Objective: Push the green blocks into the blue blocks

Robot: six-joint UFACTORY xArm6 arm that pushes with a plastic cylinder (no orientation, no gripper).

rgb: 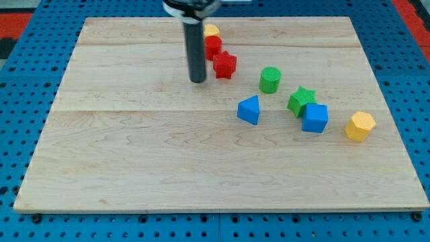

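Observation:
A green cylinder stands right of centre, apart from the other blocks. A green star touches the blue cube at its lower right. A blue triangular block lies below and left of the green cylinder, with a gap between them. My tip rests on the board to the left of the green cylinder, just left of a red star.
A red star, a red cylinder and a yellow block cluster near the view's top, right of my rod. A yellow hexagonal block lies at the right. The wooden board sits on a blue pegboard.

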